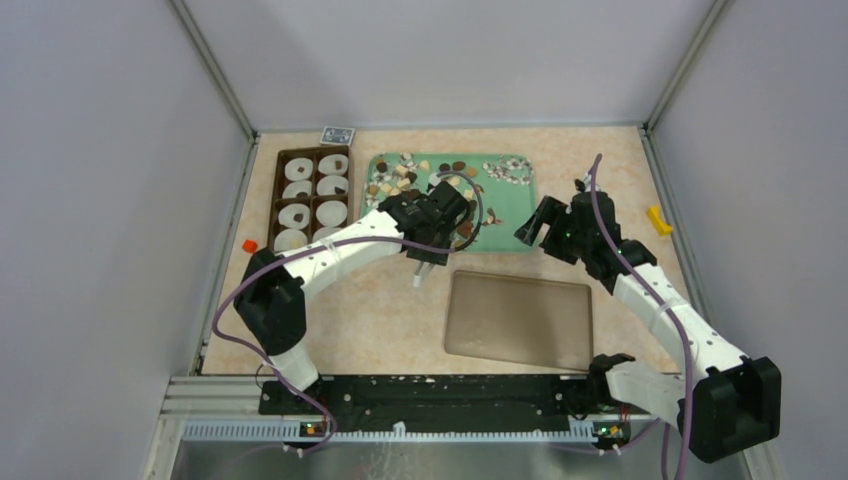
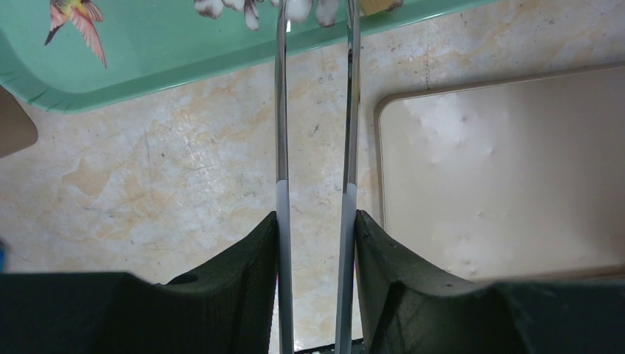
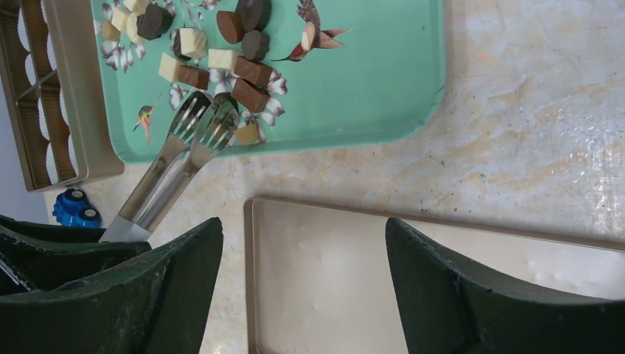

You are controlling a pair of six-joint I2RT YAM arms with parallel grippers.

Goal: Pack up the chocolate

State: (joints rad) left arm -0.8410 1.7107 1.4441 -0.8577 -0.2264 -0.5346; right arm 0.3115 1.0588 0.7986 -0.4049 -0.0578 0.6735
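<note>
Robotics lab test cell. Plain grey panel walls (image 1: 100, 200) close three sides, with aluminium corner posts (image 1: 213, 75) at upper left and upper right. Marble-print tabletop (image 1: 380, 310) at centre. Metal rail (image 1: 400, 430) along the bottom edge. Left arm (image 1: 330, 255) and right arm (image 1: 670, 305) mounted there, trailing purple cables (image 1: 596, 190).

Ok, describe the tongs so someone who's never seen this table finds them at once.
Start at the green tray with the hummingbird print. Reaching over its near edge are slim metal tongs, slotted tips beside the chocolate, handles clamped in the left tool. Unlike those small pieces, they are long and silver.
</note>
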